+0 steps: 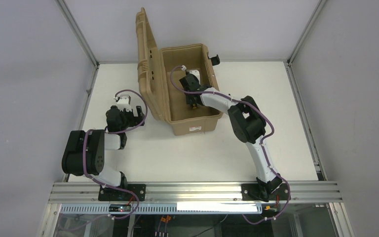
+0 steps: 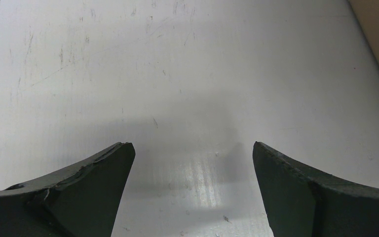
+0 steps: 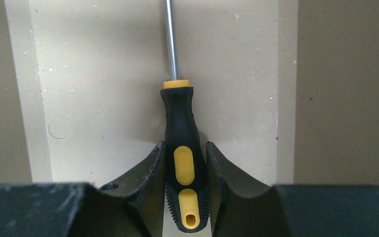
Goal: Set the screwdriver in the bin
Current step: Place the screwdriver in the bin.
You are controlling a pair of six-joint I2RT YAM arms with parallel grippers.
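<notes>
Right claw (image 3: 185,155) is down inside the bin (image 1: 195,124), pinching the screwdriver (image 3: 180,118) by its black-and-yellow handle, shaft pointing away over the bin floor. Left claw (image 2: 192,150) hangs spread wide above the white bench (image 2: 177,59).

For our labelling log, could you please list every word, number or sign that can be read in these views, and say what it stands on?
No text can be read in any view.
A small white label on the near outer wall of the bin: too small to read.
The handle of the screwdriver, right wrist view: no lettering shows.
The table, left wrist view: scuffs only, no writing.
</notes>
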